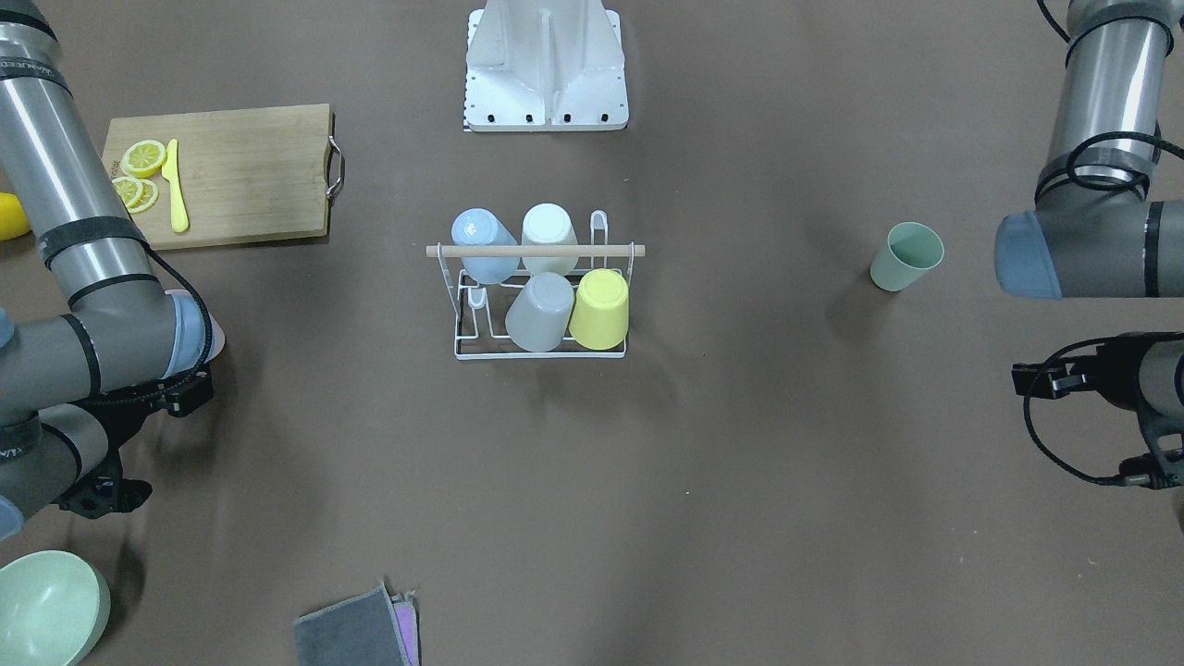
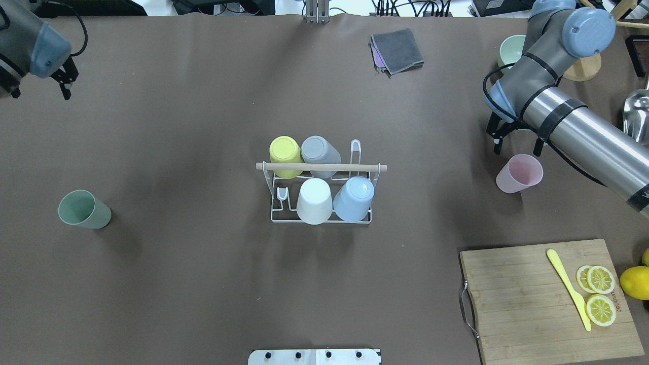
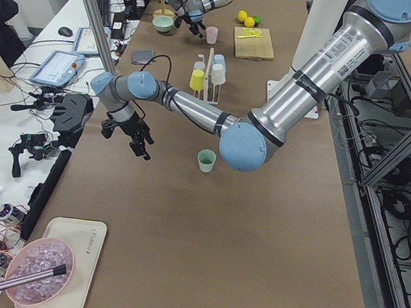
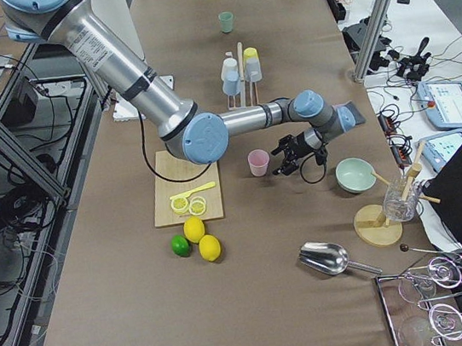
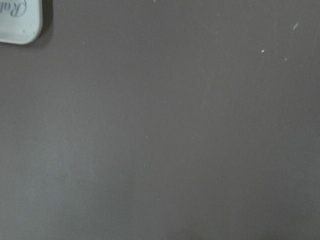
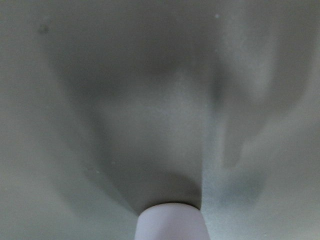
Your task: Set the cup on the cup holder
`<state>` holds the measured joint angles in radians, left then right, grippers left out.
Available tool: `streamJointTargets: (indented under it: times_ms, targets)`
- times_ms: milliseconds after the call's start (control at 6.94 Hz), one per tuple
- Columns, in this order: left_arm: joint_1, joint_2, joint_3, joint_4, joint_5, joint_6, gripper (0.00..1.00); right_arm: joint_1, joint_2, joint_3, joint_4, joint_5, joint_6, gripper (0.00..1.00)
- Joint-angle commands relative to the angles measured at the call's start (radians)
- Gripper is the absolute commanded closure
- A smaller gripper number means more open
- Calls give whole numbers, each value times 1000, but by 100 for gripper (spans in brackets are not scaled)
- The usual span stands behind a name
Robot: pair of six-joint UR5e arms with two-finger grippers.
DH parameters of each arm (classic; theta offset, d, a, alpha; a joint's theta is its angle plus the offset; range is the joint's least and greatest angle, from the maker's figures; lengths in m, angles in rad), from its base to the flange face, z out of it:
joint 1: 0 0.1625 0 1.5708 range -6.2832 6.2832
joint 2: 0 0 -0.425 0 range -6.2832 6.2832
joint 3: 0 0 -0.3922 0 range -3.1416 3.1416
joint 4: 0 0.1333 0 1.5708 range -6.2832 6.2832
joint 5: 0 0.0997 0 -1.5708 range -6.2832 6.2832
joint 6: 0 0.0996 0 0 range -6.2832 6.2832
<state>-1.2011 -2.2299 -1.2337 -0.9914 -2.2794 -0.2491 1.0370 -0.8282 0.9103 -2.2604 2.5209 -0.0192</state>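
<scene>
The white wire cup holder with a wooden dowel handle stands mid-table and carries yellow, grey, white and blue cups upside down. Two of its pegs are bare. A pink cup stands upright to its right and a green cup upright far to its left. My right gripper is open and empty, just beyond the pink cup, whose base shows at the bottom of the right wrist view. My left gripper is open and empty at the far left corner, well away from the green cup.
A wooden cutting board with lemon slices and a yellow knife lies at the near right, with a lemon beside it. A grey cloth and a green bowl sit at the far side. A white tray corner shows below the left wrist.
</scene>
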Motion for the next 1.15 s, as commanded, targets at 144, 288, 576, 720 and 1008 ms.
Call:
streamJointTargets:
  times_ms: [144,288,576,720,1008]
  targets:
    - [40,9,-7,26,-89,26,3,-12,-2,-22,-22,24,-7,3]
    - [58,13,-7,81,-110,77,3,-12,1,-22,-36,22,-7,3]
    - [115,30,-21,190,-111,169,3,-20,4,-21,-65,21,-18,5]
    - [145,53,-36,218,-111,186,2,-29,3,-22,-86,21,-39,6]
    - [195,78,-59,246,-111,255,2,-34,1,-22,-108,21,-70,6]
